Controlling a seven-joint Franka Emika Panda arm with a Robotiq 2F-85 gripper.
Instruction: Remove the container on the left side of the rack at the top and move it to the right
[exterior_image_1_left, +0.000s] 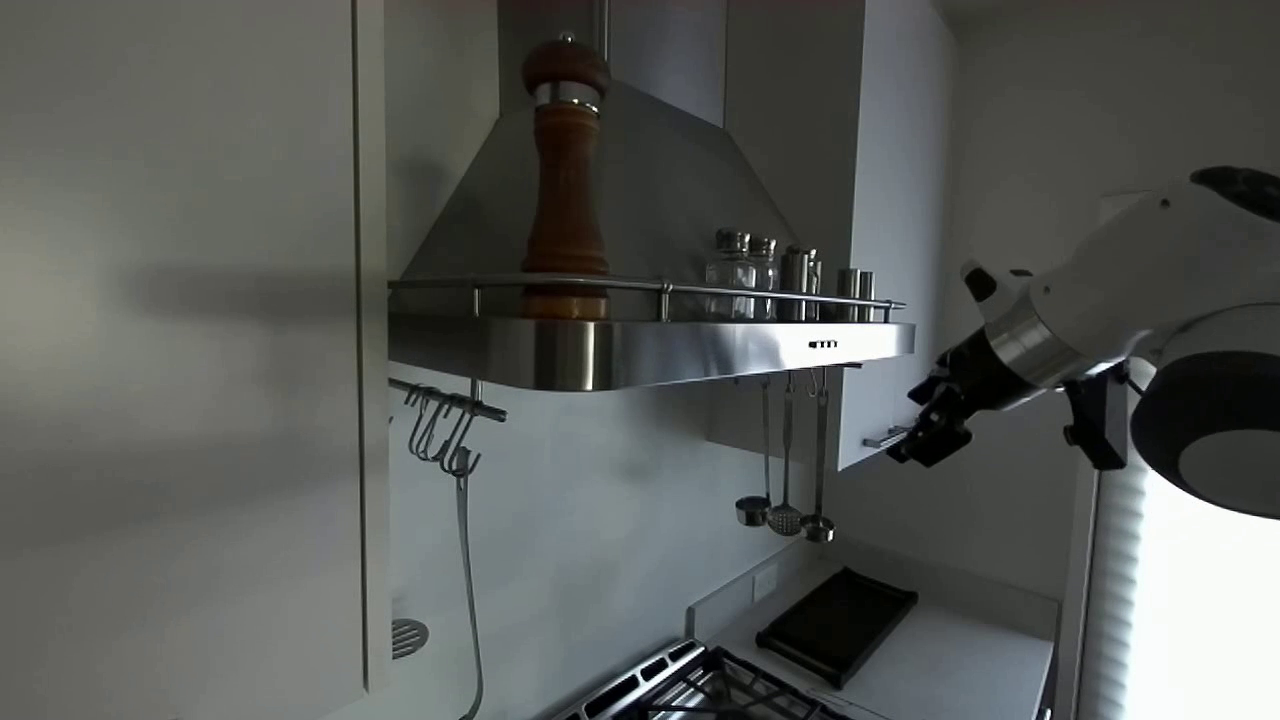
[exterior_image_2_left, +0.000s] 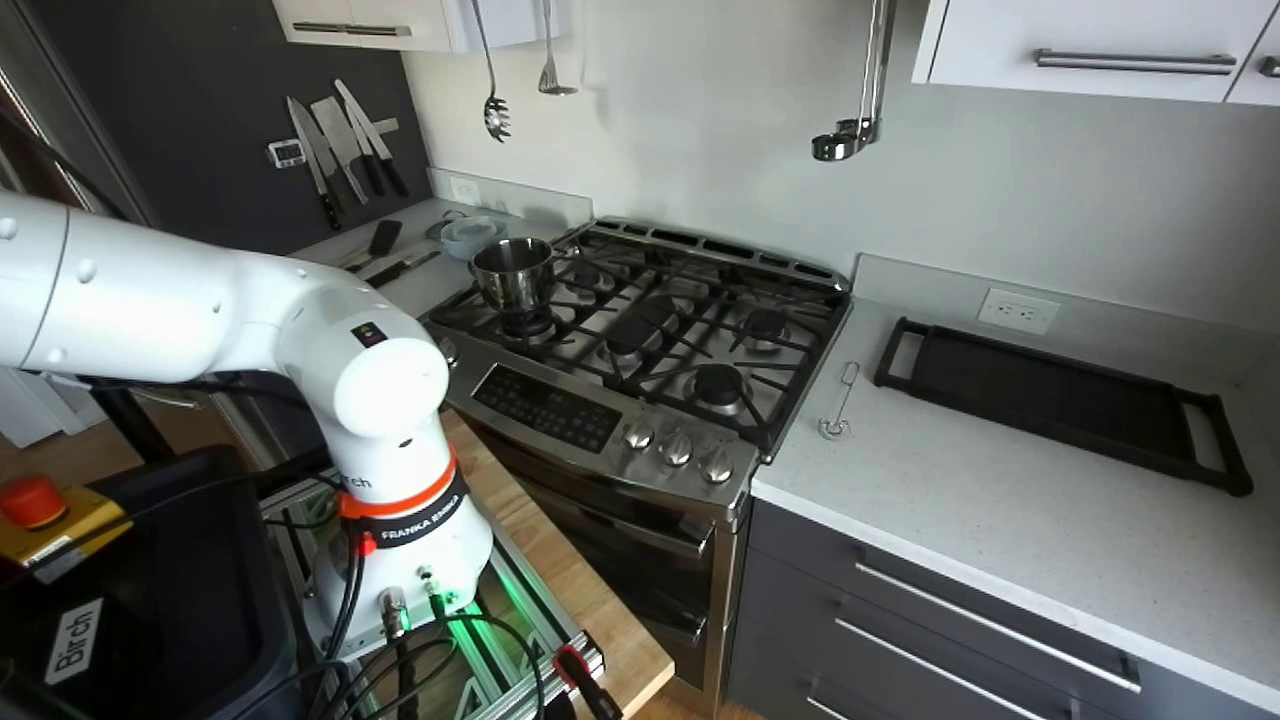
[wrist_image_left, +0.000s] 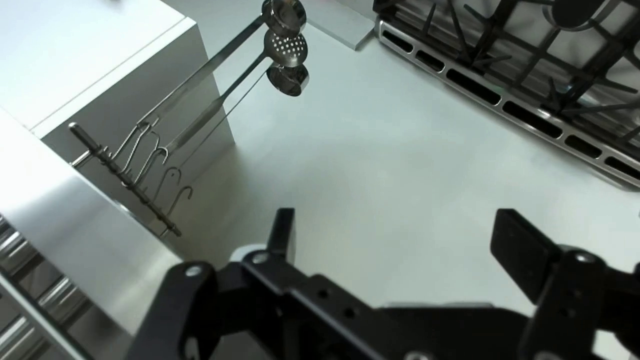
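Brushed steel fills the upper middle of an exterior view: a tapering hood (exterior_image_1_left: 665, 190) with its rack (exterior_image_1_left: 664, 290), a ledge fenced by thin round tubing. On it, left of centre, the mill (exterior_image_1_left: 566, 185) stands upright, in dark turned wood with a narrow waist, bulbous head and shiny collar. It is, I judge, what must be moved. Further right are two glass jars (exterior_image_1_left: 738, 274) with metal caps, then slim steel cylinders (exterior_image_1_left: 794, 272).

At the right of that frame, well apart from the mill, is the gripper (wrist_image_left: 400, 240); the wrist view shows its black, slab-like jaws spread wide, nothing between them.

Trouble would likely start with a bump: tall and narrow, the mill could tip over the rack's low edge, down to the stove (exterior_image_2_left: 640, 335) and its hard black grates. Smooth round wood might twist between flat jaws. Carried rightward too low, it could catch that edge or strike the jars, and glass would likely shatter.
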